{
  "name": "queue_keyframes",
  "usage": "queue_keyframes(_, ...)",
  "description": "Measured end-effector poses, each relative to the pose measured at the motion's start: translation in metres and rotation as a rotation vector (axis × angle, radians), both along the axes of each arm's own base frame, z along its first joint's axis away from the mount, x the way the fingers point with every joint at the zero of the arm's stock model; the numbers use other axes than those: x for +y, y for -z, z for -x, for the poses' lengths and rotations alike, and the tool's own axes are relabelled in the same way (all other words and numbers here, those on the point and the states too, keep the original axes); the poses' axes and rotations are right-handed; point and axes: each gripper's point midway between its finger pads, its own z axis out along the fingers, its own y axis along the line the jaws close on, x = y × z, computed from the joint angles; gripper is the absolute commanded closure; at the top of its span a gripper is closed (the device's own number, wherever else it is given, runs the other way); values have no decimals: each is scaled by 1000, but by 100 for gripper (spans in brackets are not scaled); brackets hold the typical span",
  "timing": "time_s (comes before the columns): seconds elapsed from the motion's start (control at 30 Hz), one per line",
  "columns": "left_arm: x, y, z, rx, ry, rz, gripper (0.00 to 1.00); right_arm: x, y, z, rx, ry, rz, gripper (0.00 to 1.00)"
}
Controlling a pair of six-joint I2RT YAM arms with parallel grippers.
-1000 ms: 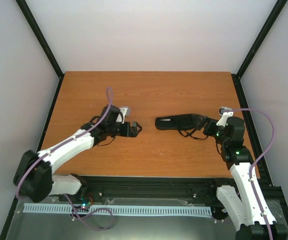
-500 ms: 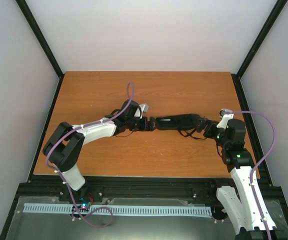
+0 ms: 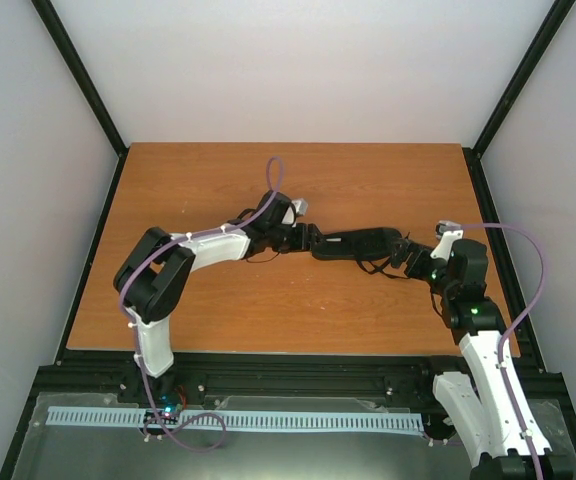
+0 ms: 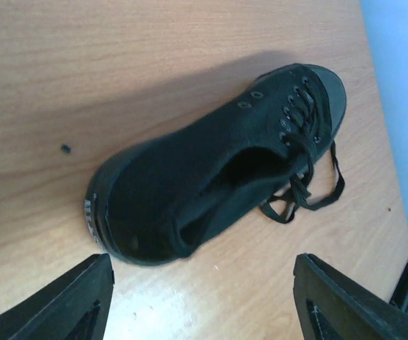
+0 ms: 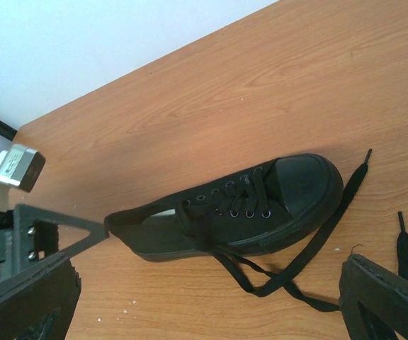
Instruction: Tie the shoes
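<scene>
While matte black shoe [image 4: 190, 163] lies on woodgrain table [image 4: 119, 57], left jaws, right jaws gape, gripping nothing.

This is a robot lab test cell. Plain white walls [image 3: 298, 70] close in a wooden tabletop [image 3: 298, 180] on three sides, with black frame posts [image 3: 78, 75] rising at 10 and 2 o'clock. At 6 o'clock, two white-and-black arms [image 3: 208, 250] are bolted to a black rail [image 3: 308, 368]. Purple cables [image 3: 545, 270] and a slotted cable duct [image 3: 238, 420] run over a metal plate [image 3: 68, 450].
</scene>
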Motion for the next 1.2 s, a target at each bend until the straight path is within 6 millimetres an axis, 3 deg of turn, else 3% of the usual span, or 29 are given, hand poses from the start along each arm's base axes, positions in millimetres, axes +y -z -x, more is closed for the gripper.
queue_keyframes(0.23,-10,13,-23,6,-30,-34,44,1,-2,3,-12,-7,-7,0)
queue_keyframes(0.33,-14,22,-30,21,-42,-49,60,1,-2,4,-10,-7,-7,0)
queue_keyframes(0.5,-16,29,-37,16,-62,-78,97,1,0,4,-1,-7,-7,0)
queue_keyframes(0.67,-14,26,-33,-27,-89,-90,99,1,5,3,20,0,-12,0)
queue_keyframes(0.8,16,13,-19,-89,-162,-134,99,2,20,-1,85,1,-27,0)
queue_keyframes(1.0,75,-29,-10,-226,-347,-206,99,7,62,-7,257,-13,-41,0)
queue_keyframes(1.1,104,-28,-2,-245,-438,-255,99,14,81,-7,336,-32,-41,0)
queue_keyframes(1.2,126,-13,9,-223,-493,-303,99,34,90,-7,382,-79,-16,0)
